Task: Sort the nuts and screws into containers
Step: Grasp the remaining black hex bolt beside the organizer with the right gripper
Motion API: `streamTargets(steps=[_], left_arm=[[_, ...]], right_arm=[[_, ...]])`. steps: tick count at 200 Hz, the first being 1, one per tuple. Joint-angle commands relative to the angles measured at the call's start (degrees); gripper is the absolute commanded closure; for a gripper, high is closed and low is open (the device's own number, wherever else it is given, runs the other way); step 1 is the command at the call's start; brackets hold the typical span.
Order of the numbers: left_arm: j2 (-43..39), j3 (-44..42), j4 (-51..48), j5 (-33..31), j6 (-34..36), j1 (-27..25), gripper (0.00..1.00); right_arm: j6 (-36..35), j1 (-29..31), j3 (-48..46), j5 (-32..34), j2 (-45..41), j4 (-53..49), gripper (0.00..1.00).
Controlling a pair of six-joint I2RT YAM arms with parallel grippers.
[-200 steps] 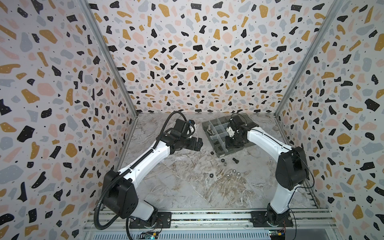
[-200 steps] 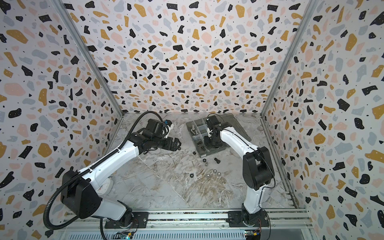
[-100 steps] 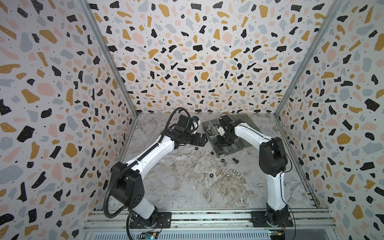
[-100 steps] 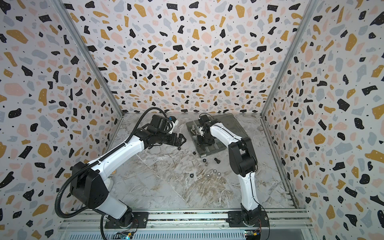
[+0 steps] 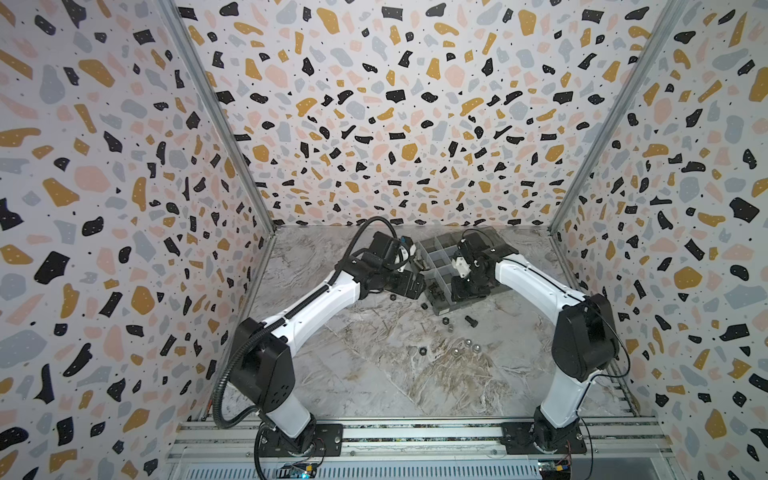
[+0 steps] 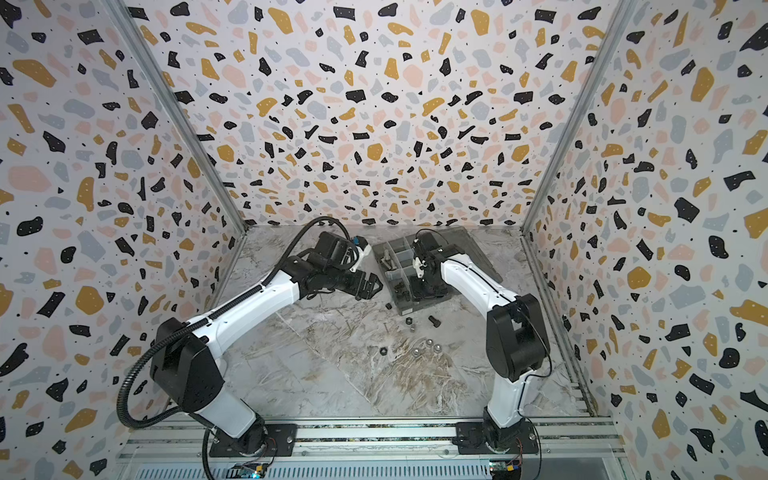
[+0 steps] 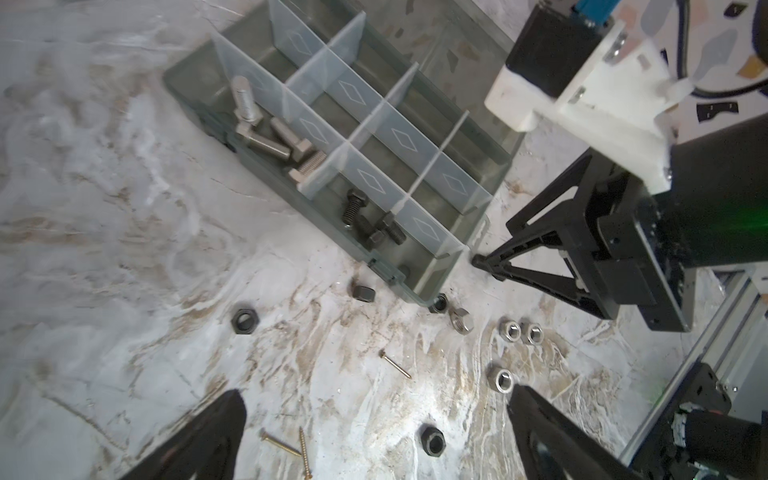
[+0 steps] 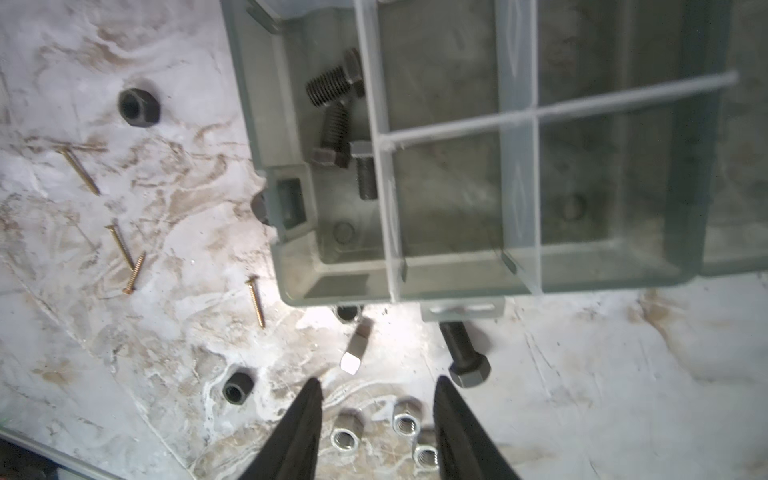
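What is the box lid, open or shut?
Open: the lid lies flat beside the organiser box, its compartments uncovered with black bolts visible inside.

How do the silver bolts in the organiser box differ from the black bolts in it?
The silver bolts are shiny and pale; the black bolts are dark and dull. The silver bolts lie in an end compartment of the organiser box, the black bolts in the one beside it. The silver bolts seem to be four, the black bolts three. Both have hex heads and threaded shafts.
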Motion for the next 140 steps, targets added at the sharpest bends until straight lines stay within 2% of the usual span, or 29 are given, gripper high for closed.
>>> streamTargets(steps=[1, 68, 140], left_arm=[[0.72, 2.61, -0.45, 0.08, 1.58, -2.77, 0.0], [4.61, 5.12, 0.23, 2.0, 2.23, -9.97, 0.0], [6.18, 6.42, -1.97, 1.93, 3.5, -11.36, 0.0]], right_arm=[[0.84, -0.98, -4.88, 1.26, -3.68, 1.28, 0.53], [1.26, -2.97, -13.42, 0.71, -4.54, 6.88, 0.51], [0.23, -4.57, -17.28, 0.7, -1.58, 10.8, 0.5]])
